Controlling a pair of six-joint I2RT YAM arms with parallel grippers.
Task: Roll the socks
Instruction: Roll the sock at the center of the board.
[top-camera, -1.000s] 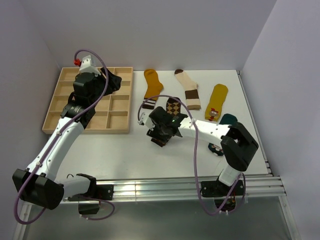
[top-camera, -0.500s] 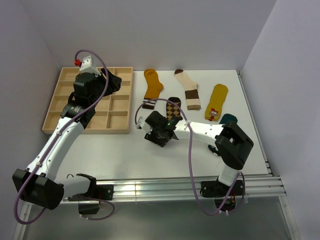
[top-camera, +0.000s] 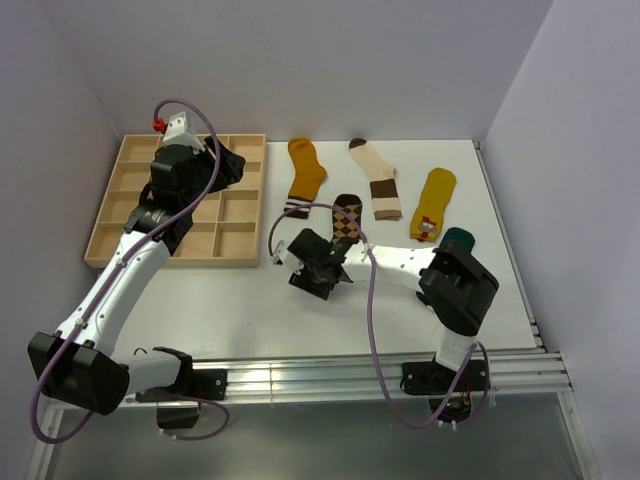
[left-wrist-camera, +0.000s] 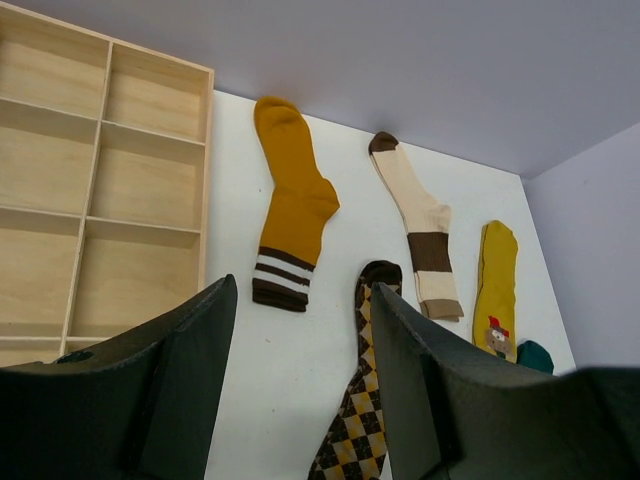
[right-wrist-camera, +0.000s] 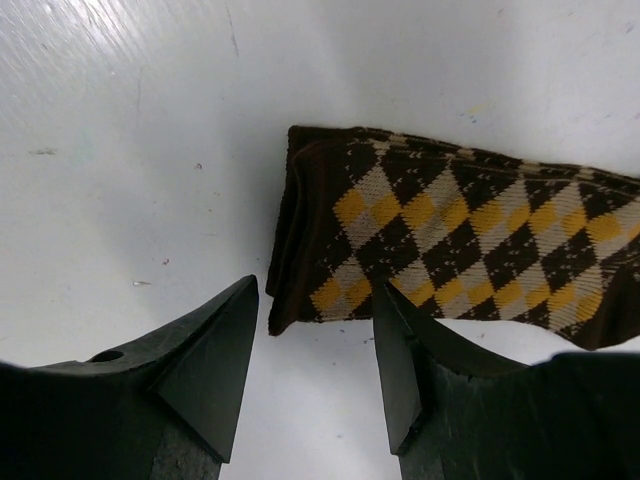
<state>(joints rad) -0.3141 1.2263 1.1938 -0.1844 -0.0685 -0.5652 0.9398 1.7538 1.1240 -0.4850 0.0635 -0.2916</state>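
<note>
Overhead view: right gripper (top-camera: 318, 272), centre frame, hovers at the argyle sock's (top-camera: 346, 214) near end; left gripper (top-camera: 222, 163) sits upper left, over the wooden tray (top-camera: 110, 235). Left wrist view: jaws wide, empty. Right wrist view: jaws wide, cuff corner between them at centre frame; it would be best to pinch the whole cuff edge squarely before rolling.
</note>
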